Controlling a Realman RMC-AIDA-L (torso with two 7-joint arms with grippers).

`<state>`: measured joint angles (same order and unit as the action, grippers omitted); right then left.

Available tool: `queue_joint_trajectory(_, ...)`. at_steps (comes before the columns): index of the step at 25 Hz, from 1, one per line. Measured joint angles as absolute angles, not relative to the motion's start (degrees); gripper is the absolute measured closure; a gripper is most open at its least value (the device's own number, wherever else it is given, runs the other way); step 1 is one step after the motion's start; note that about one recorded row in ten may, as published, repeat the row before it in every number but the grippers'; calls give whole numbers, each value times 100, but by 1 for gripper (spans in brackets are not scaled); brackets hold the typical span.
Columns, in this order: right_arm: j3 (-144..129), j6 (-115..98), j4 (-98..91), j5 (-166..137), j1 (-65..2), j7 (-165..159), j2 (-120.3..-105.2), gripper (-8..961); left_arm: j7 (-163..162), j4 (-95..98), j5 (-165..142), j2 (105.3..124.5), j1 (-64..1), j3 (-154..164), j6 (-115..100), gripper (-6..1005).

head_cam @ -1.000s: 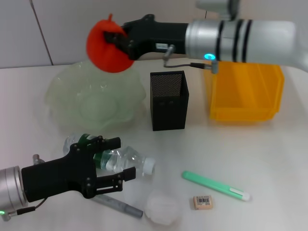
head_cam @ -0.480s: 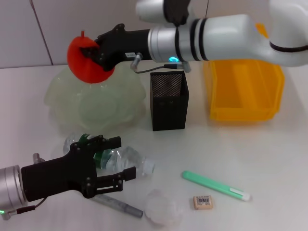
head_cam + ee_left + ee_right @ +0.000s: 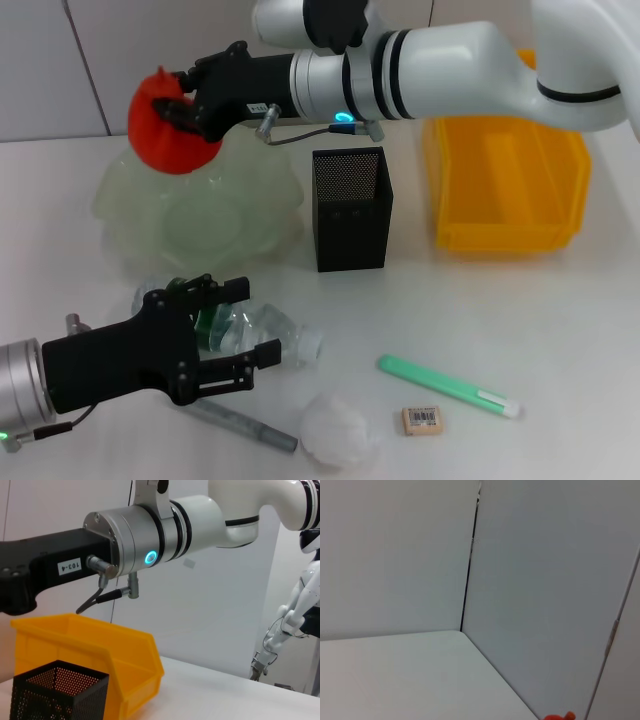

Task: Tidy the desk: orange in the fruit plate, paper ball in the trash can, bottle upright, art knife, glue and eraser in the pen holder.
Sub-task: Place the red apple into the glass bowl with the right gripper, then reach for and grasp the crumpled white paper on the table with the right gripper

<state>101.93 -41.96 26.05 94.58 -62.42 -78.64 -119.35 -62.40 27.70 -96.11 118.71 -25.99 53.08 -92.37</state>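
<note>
My right gripper (image 3: 183, 104) is shut on the red-orange orange (image 3: 160, 135) and holds it above the far left rim of the pale-green fruit plate (image 3: 205, 225). A sliver of the orange shows in the right wrist view (image 3: 559, 716). The clear bottle (image 3: 275, 335) lies on its side near the front. My left gripper (image 3: 252, 322) is open, with its fingers well above the bottle. The paper ball (image 3: 335, 432), the beige eraser (image 3: 421, 420), the green art knife (image 3: 450, 387) and a grey glue stick (image 3: 245, 425) lie at the table's front.
The black mesh pen holder (image 3: 351, 208) stands to the right of the plate, and the yellow-orange trash can (image 3: 505, 190) stands at the back right. Both also show in the left wrist view, the pen holder (image 3: 57, 690) and the trash can (image 3: 100, 650), under my right arm (image 3: 150, 540).
My right gripper has carried the orange leftward and a little lower, from above the plate's far middle to its far left rim. The left gripper has hardly moved.
</note>
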Motion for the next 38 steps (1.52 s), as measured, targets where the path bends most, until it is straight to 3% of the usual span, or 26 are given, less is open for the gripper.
queue_joint_trajectory(2,10193,-4193,2605,9458,-6254,-7864,-11935,803,-6240,2772,-9605,11871,-2610,5308,-9235,142)
queue_joint_trajectory(11,10230,-4237,2903,9467,-6093,-8003,-11919,442,-6240,2791,-9555,11857,-2585,5308,-9225,143)
queue_joint_trajectory(14,10176,-4394,3533,9295,-5734,-8517,-11893,319,-6240,2795,-9551,11855,-2571,5308,-9218,144)
queue_joint_trajectory(18,10223,-5048,5084,8795,-4710,-9457,-11851,176,-6240,2795,-9551,11856,-2554,5309,-9240,144)
queue_joint_trajectory(24,10291,-6154,7179,8758,-2751,-9952,-11868,176,-6193,2806,-9547,11856,-2500,5308,-9260,145)
queue_joint_trajectory(25,10323,-6527,7640,8805,-2030,-9897,-11898,176,-6187,2806,-9546,11856,-2498,5309,-9262,145)
queue_joint_trajectory(26,10323,-6527,7640,8805,-2030,-9897,-11898,176,-6187,2806,-9546,11856,-2498,5309,-9262,145)
queue_joint_trajectory(30,10345,-7331,8079,8823,-757,-9578,-11928,177,-6185,2806,-9546,11856,-2499,5308,-9264,146)
queue_joint_trajectory(38,10347,-8084,7803,8583,-166,-9185,-11935,177,-6196,2810,-9552,11848,-2558,5322,-9258,147)
